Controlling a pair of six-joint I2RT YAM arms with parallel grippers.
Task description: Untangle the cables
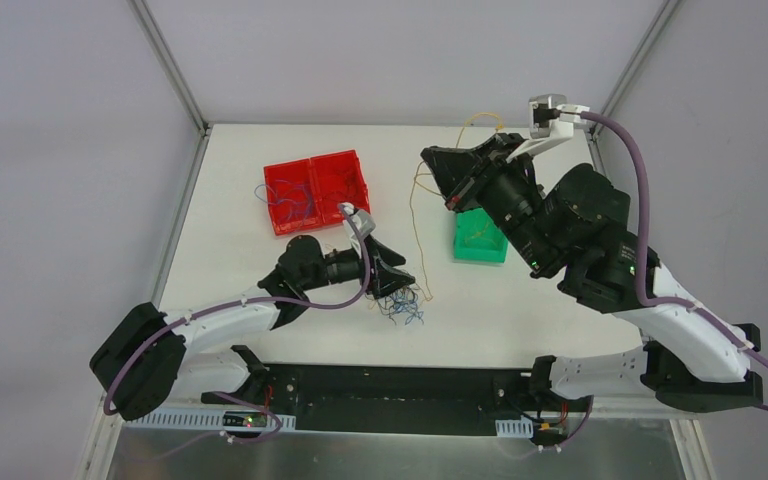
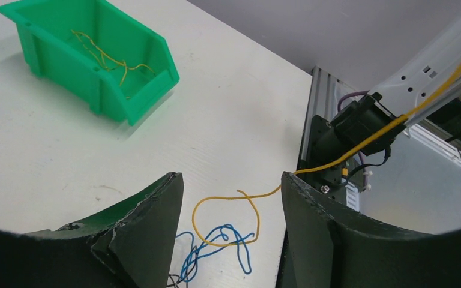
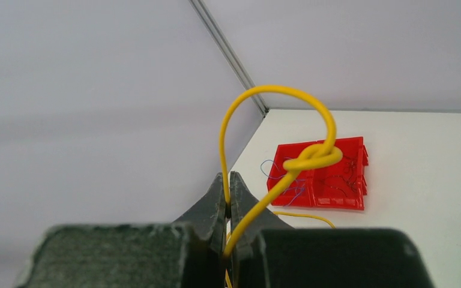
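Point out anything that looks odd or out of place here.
The thin yellow wire clamped in the shut right gripper carries a tight knot just above the fingers, with a loop arching over it. Its lower part lies curled on the white table between the left gripper's open fingers.

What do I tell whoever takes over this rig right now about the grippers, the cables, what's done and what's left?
Right gripper: shut on a yellow cable, held high, a knot-like loop just above it.
Left gripper: open, low over the tangle of blue and dark wires; the yellow cable's tail loops on the table between its jaws.
Done: yellow wires lie in the green bin, blue ones in the red bin.
Left: free the yellow cable, then sort the tangle.
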